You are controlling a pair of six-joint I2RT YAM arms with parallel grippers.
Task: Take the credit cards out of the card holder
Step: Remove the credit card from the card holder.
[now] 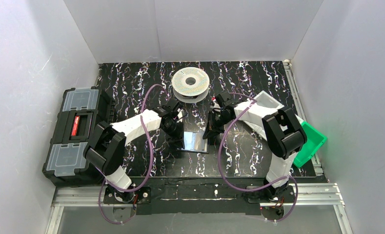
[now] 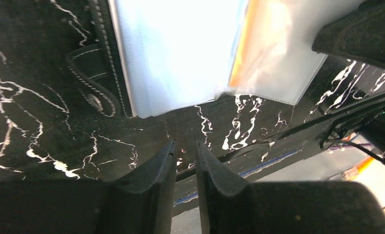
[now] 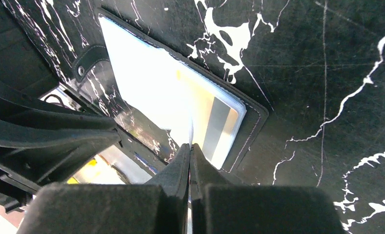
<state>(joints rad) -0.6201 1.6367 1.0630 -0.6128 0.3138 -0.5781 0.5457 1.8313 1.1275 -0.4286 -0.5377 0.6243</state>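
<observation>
Your flat black folding card holder (image 1: 195,141) lies open between both grippers. The right gripper (image 3: 190,148) pinches its clear plastic sleeve (image 2: 278,63), which covers the orange-tan credit card (image 2: 242,51). The left gripper (image 2: 185,147) is narrowly parted and empty. The white spool (image 1: 191,83), black toolbox (image 1: 75,134) and green bin (image 1: 311,144) stand well apart.

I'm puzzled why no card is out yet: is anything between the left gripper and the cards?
Yes: the orange card sits inside a clear sleeve of the open card holder; the right gripper pinches that sleeve's edge. Only bare table lies between the left gripper and the holder.
</observation>
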